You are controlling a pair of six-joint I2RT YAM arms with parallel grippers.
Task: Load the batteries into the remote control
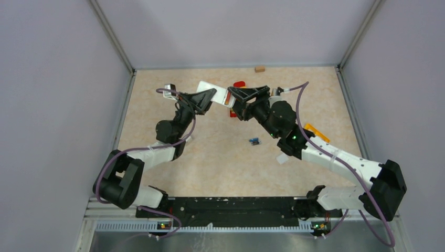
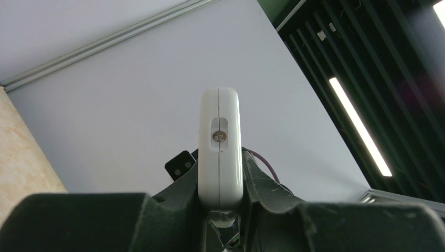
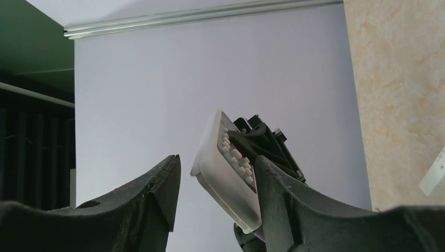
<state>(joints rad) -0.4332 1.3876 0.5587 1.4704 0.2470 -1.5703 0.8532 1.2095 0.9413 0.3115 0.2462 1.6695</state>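
Note:
My left gripper [image 1: 209, 100] holds the white remote control [image 1: 212, 88] up off the table, shut on its two broad faces. In the left wrist view the remote [image 2: 220, 142] stands edge-on between the fingers [image 2: 262, 184], with a small infrared LED in its end seam. My right gripper [image 1: 231, 97] meets the remote's free end from the right. In the right wrist view the remote [image 3: 231, 173], keypad showing, lies against one finger [image 3: 270, 189], with a gap to the other; the right gripper [image 3: 215, 181] is open around it. Small blue and dark batteries [image 1: 254, 140] lie on the table.
A red object [image 1: 239, 84] lies on the table, partly hidden behind the right gripper. An orange piece [image 1: 316, 132] sticks out beside the right arm. A tan block [image 1: 259, 68] sits at the back wall. Grey walls close the table on three sides.

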